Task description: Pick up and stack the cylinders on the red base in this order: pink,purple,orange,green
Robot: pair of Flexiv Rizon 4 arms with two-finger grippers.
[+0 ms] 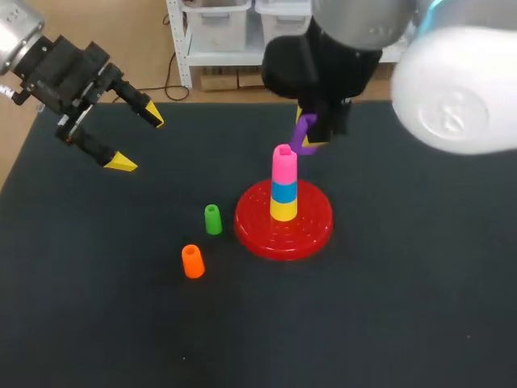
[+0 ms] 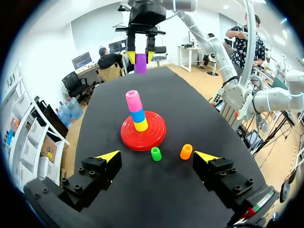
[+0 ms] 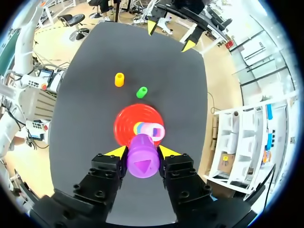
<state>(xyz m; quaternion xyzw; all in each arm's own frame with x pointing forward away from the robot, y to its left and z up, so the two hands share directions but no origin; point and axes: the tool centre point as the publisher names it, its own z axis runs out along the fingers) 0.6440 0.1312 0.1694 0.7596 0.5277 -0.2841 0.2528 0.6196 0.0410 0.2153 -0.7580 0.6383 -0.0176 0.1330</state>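
stack [image 1: 283, 194] topped by pink cylinder [image 1: 283, 164] on red base [image 1: 311, 230], right hand [image 3: 142, 151] pinching purple cylinder [image 3: 142, 162], left hand [image 2: 157, 156] spread

Right end effector [image 1: 308, 129] holds purple cylinder [image 1: 303, 134] near stack [image 1: 283, 190].

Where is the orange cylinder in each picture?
Head view: the orange cylinder stands near the green cylinder, apart from the red base.
Left wrist view: it stands beside the green cylinder, in front of the red base.
Right wrist view: it stands past the red base, beside the green cylinder.
Shared landmark: the green cylinder, its closest neighbour in every view.
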